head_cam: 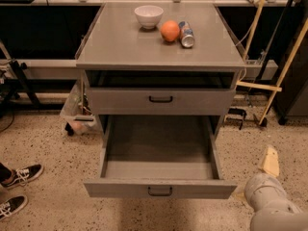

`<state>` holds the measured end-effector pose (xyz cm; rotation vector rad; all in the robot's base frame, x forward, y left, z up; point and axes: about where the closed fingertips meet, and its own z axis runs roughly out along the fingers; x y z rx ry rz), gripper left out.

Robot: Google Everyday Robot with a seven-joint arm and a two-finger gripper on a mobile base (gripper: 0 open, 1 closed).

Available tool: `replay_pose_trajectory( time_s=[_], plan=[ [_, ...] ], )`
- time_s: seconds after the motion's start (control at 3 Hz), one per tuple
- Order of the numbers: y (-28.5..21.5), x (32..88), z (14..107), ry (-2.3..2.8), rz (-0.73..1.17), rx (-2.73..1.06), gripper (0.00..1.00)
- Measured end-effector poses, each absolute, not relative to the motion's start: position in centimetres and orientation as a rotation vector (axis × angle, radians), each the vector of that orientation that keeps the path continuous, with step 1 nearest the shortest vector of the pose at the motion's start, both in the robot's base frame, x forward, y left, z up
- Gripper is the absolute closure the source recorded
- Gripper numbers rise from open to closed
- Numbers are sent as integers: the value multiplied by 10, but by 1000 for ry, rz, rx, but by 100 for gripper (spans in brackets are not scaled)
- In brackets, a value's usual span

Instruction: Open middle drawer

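Observation:
The grey cabinet (pixel 125 47) stands in the middle of the camera view. The middle drawer (pixel 160 189) is pulled far out towards me, with its plain grey tray (pixel 159 148) showing and its small black bar handle (pixel 160 192) at the centre of the front panel. Above it, another grey drawer (pixel 160 100) with the same handle is pushed in. My gripper is partly in view. Its pale finger and a white rounded arm segment (pixel 272 207) show at the bottom right, apart from the drawer's right front corner.
On the cabinet top are a white bowl (pixel 148 16), an orange (pixel 170 31) and a can (pixel 186 34) on its side. A person's shoes (pixel 21 174) are at the left. Wooden poles (pixel 276 81) lean at the right, and a clear wheeled bin (pixel 77 113) stands left of the cabinet.

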<state>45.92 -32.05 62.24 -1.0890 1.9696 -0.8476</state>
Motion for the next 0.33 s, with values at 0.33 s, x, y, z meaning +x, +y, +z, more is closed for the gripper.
replay_pose_trajectory(
  time_s=[0.33],
  plan=[
    [-321, 459, 622, 1970, -848, -1089, 0]
  ],
)
